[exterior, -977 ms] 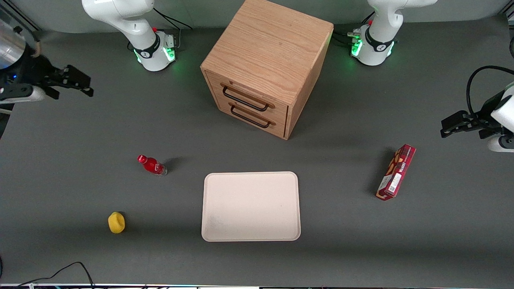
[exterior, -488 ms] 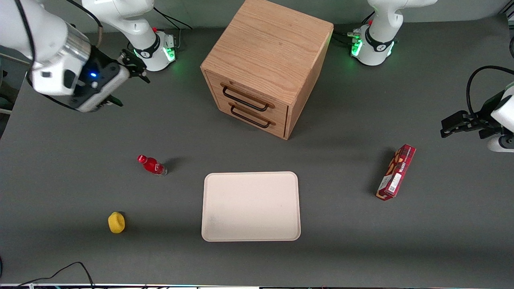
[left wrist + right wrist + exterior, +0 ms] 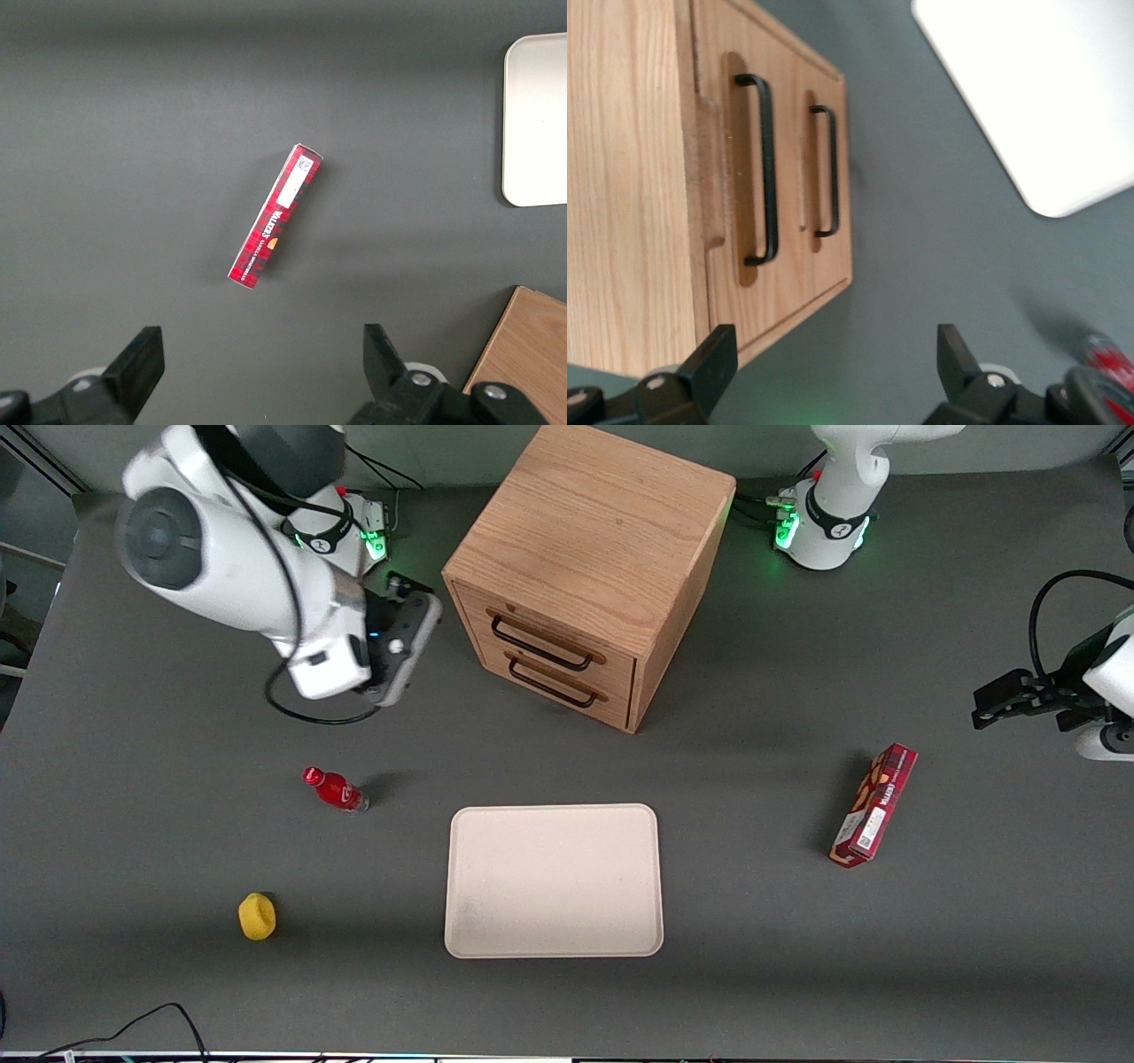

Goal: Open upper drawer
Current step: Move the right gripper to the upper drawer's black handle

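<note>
The oak cabinet [image 3: 592, 540] stands at the back of the table with both drawers shut. The upper drawer [image 3: 554, 631] carries a black wire handle [image 3: 540, 643], and the lower drawer [image 3: 558, 676] sits under it. In the right wrist view the upper drawer's handle [image 3: 764, 168] and the lower handle [image 3: 828, 168] both stand out from their fronts. My gripper [image 3: 412, 598] hangs beside the cabinet toward the working arm's end, apart from it. It is open [image 3: 835, 354], with only grey table between its fingers.
A pale tray [image 3: 554, 880] lies nearer the front camera than the cabinet. A red bottle [image 3: 335, 789] and a yellow object [image 3: 257, 916] lie toward the working arm's end. A red box [image 3: 873, 804] lies toward the parked arm's end.
The right arm has swung in from the table's edge toward the cabinet, bringing the gripper close beside the drawer fronts. Both drawers remain unmoved.
</note>
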